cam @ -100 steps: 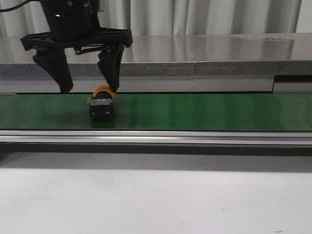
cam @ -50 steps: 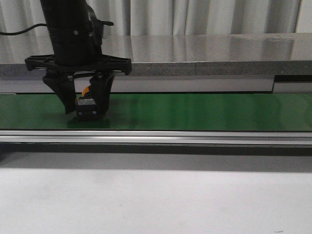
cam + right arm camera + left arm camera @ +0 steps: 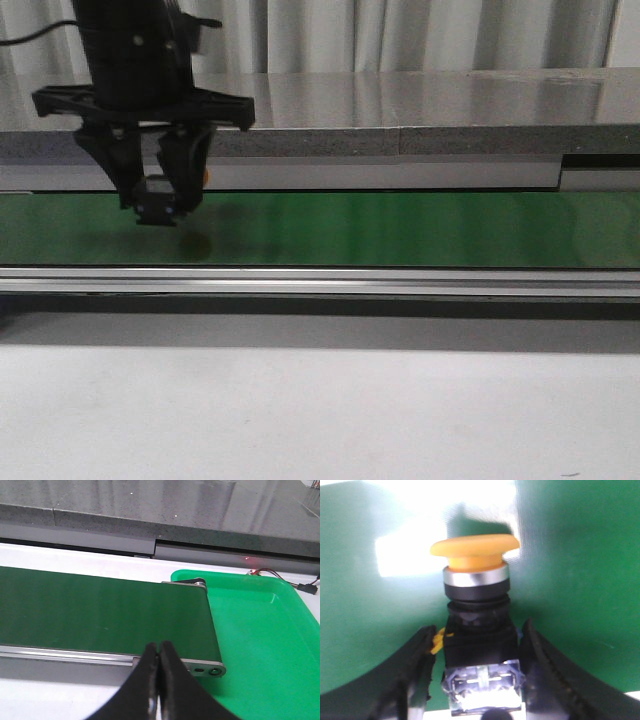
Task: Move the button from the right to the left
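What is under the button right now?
Green belt only, with a shadow below it. The button hangs off it, clamped by the left gripper. The jaws cover its sides.

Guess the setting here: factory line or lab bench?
Probably a lab mock-up of a sorting line: a short green conveyor belt on a white table, a green tray at its end, and the left gripper holding an industrial button.

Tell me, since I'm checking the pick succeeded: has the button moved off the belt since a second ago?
Yes. The button has risen off the green belt and shifted left, clamped in the left gripper.
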You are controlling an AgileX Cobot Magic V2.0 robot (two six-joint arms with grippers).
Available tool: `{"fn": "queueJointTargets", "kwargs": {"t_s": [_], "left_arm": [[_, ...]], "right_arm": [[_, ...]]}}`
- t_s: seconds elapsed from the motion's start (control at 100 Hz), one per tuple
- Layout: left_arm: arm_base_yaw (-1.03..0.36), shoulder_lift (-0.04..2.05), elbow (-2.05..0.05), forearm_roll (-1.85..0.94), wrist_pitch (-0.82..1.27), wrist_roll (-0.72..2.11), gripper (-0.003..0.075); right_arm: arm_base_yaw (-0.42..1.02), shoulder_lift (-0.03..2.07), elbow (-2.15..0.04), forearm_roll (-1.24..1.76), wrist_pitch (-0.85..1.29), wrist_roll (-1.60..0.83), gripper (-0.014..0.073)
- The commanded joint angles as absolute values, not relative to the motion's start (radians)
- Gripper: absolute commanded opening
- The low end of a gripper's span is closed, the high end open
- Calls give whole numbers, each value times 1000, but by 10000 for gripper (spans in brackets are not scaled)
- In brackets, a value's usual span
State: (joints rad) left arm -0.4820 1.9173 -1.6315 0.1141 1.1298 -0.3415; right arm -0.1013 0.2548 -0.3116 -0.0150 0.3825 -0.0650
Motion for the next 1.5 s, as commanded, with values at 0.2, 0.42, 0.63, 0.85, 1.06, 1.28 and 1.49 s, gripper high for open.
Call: {"fn": "queueJointTargets", "kwargs": {"t_s": [0.2, 0.42, 0.63, 0.85, 1.06, 1.28, 1.49], "left_arm": [[-259, 1731, -1661, 158, 1125, -270, 203], [-37, 1719, -1661, 144, 1139, -108, 203], [199, 1732, -1647, -36, 1113, 135, 203], [324, 1819, -1631, -54, 1106, 341, 203], [337, 1947, -1631, -50, 1062, 343, 203], [337, 2028, -1631, -53, 1010, 343, 220], [337, 2035, -1631, -45, 1003, 343, 469]], "right_arm": [[-98, 262, -339, -18, 301, -67, -60], [-98, 262, -339, -18, 301, -67, -60], [-98, 262, -339, -18, 301, -67, -60], [-98, 262, -339, -18, 301, -67, -60], [-98, 262, -339, -18, 301, -67, -60], [-98, 262, -339, -18, 301, -67, -60], [-98, 262, -339, -18, 301, -67, -60]]}}
